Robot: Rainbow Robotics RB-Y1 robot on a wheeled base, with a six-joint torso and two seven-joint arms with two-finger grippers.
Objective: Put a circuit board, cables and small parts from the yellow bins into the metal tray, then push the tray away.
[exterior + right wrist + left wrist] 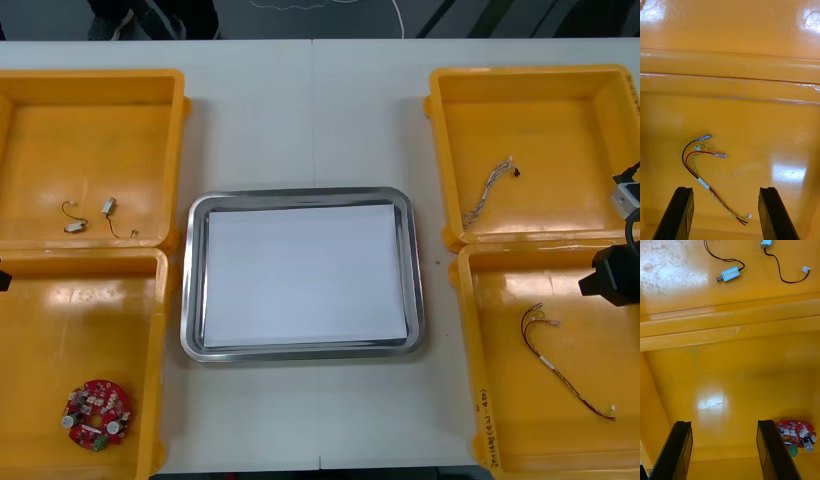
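Across light table (300,120), metal tray (300,193) at centre, white inside, nothing in it yet: judged the first pick. Over near right bin (462,350), right gripper (724,191) spread wide and unladen, red and yellow cable (696,165) lying between its fingers. Next calls for straight descent, then closing. Likewise spread and unladen, left gripper (722,423), round red circuit board (797,429) just beside one finger. Cable well clear of bin walls; ample room.

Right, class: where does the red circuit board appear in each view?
Front view: board in the near left bin, toward its near edge.
Left wrist view: board just outside one finger of the open left pincer.
Right wrist view: open right pincer over a cable in a right bin.
Shared landmark: metal parts in the far left bin.
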